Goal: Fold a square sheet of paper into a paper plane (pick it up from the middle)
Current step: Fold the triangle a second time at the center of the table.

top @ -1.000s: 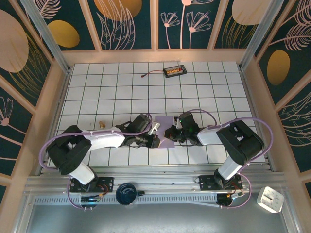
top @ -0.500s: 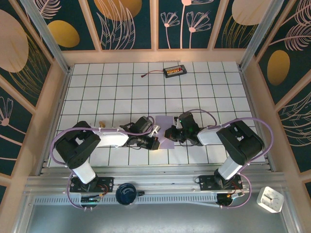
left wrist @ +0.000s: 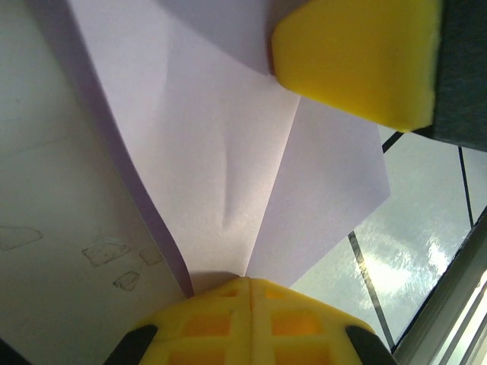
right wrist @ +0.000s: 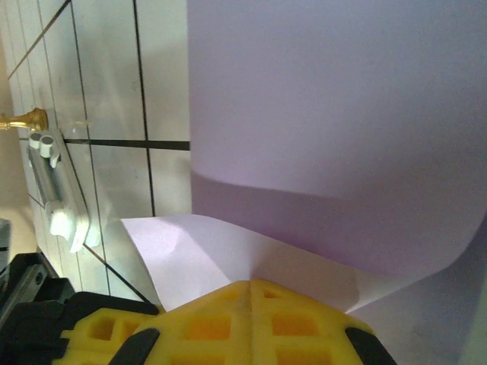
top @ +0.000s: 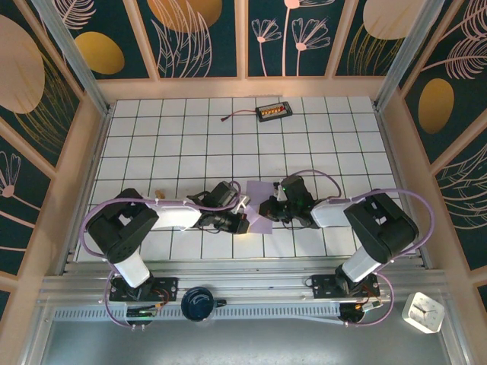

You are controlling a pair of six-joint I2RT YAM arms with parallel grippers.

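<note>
Lowered the left gripper since a second ago, with the paper left much where it was. Pinching the partly folded square sheet of paper (top: 261, 207) from both sides, with the left jaws pressed together on one creased edge and the right jaws pressed together on the opposite edge, under a curling flap. Holding it low at the white tiled tabletop (top: 190, 144), between the arms. Seemingly midway through an early fold, far from a dart. Next calls for laying one edge squarely over the other, then pressing the crease flat without tearing
</note>
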